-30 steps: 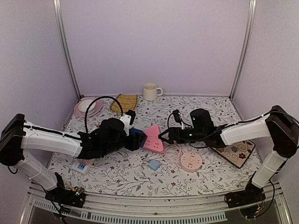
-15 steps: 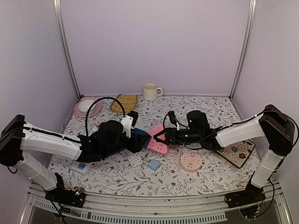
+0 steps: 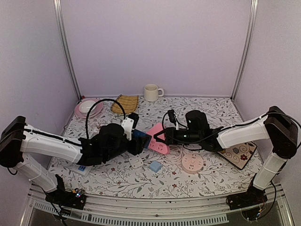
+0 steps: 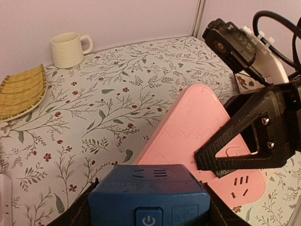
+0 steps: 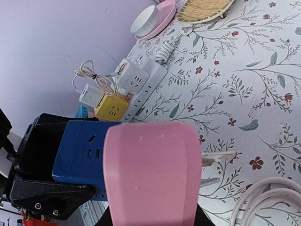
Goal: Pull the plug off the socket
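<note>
Fingers of left gripper (image 3: 138,142) clamp blue block (image 4: 149,193); right gripper (image 3: 158,138) pinches pink block (image 4: 188,122)

Smooth moulded plastic with a soft satin sheen makes up the pink socket block (image 4: 188,136). The blue plug block (image 4: 150,193) is also smooth plastic, slightly glossier on its top face. The fingers (image 4: 249,136) of the right gripper (image 3: 160,139) are matt black plastic with a fine layered grain and small shiny metal screws. The arm shell (image 3: 47,141) is smooth white plastic with a light gloss. The table cover (image 4: 117,94) looks like a flat, matt printed cloth. The cream mug (image 4: 68,48) looks like glazed ceramic. The yellow tray (image 4: 21,92) is rough and woven. The frame post (image 3: 66,52) is dull silvery metal.
</note>
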Controlling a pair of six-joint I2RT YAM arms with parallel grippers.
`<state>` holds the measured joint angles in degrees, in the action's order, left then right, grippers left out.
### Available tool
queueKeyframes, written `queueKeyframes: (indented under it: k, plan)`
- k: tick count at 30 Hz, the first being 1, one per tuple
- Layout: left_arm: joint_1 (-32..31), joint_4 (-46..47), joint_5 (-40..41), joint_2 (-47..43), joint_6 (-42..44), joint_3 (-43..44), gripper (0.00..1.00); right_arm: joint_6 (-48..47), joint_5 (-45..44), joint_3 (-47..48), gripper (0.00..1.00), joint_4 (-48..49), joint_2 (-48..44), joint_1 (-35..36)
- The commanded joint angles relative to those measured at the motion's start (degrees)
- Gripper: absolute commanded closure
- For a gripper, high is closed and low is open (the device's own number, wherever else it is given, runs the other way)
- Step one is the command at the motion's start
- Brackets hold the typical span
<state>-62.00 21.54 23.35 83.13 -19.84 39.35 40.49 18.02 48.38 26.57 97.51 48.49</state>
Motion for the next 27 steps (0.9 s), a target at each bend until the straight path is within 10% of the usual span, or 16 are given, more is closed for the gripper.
queueKeyframes:
  k: [1, 27]
  plan:
    - [-2.5, 8.5, -0.3, -2.8, 1.8, 0.6, 0.61, -4.5, -15.2, 0.9, 0.94, -8.0, -0.4, -0.8]
    - [4.0, 7.8, -4.9, -5.2, 0.3, 1.1, 0.57, -10.3, -2.3, 13.7, 0.96, -8.3, 11.4, -12.4]
